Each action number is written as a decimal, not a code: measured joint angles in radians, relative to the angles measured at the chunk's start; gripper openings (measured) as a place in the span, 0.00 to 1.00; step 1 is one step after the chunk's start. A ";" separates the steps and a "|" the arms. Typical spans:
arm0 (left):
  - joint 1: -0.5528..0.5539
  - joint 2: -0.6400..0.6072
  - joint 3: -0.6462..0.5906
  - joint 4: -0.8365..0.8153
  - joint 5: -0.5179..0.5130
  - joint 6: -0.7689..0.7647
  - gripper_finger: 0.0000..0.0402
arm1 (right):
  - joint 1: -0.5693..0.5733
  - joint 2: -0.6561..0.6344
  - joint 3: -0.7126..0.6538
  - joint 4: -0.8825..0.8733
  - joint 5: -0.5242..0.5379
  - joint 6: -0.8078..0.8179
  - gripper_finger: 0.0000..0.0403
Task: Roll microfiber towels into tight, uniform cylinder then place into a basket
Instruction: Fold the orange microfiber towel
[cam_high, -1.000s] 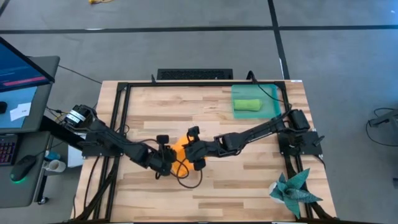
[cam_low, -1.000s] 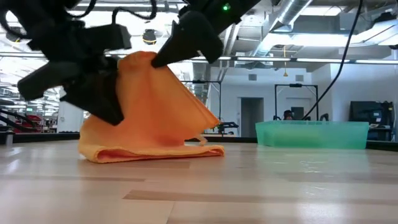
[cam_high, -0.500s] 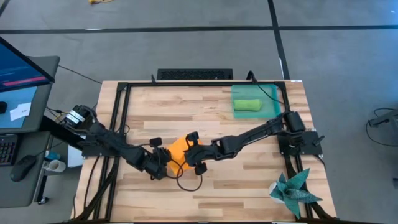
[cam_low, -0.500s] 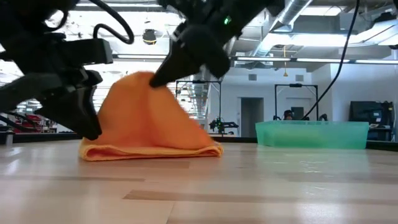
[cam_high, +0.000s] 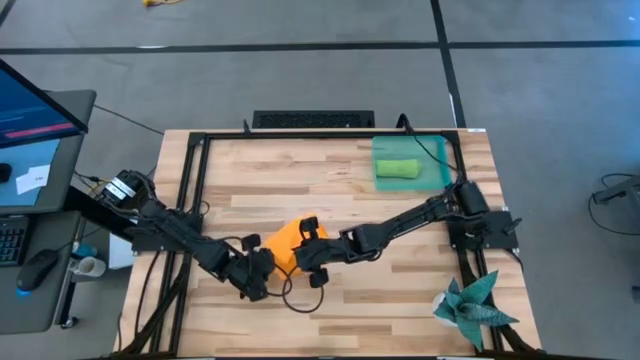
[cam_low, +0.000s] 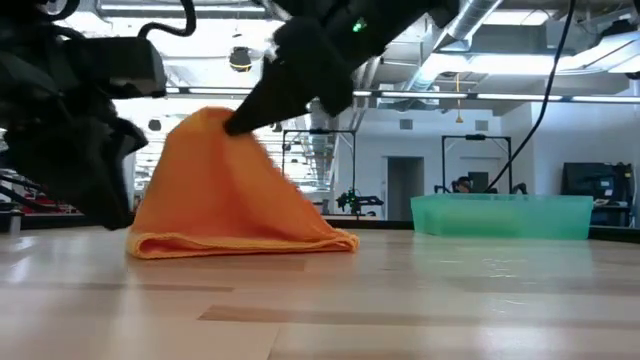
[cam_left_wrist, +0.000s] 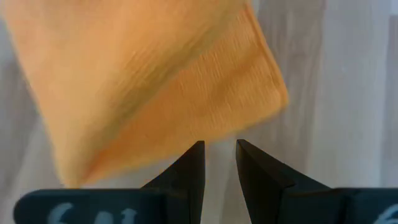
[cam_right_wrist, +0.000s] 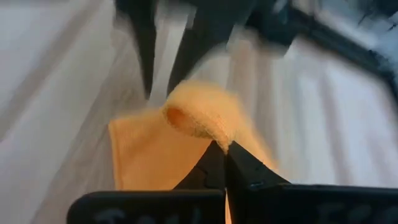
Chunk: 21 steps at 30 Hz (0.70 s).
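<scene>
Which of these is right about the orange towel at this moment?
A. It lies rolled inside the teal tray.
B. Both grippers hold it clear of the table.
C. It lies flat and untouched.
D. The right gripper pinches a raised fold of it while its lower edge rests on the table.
D: the right gripper is shut on a raised fold of the orange towel, whose lower edge lies on the table.
</scene>
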 joint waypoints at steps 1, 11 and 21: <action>-0.004 0.000 0.006 -0.019 0.018 -0.022 0.21 | 0.000 0.014 0.001 0.003 0.001 0.009 0.03; -0.029 0.000 0.091 -0.333 -0.057 -0.097 0.21 | 0.002 0.136 0.062 -0.027 0.001 0.003 0.03; -0.029 0.000 0.091 -0.358 -0.119 -0.059 0.21 | 0.025 0.206 0.197 -0.152 -0.008 0.040 0.12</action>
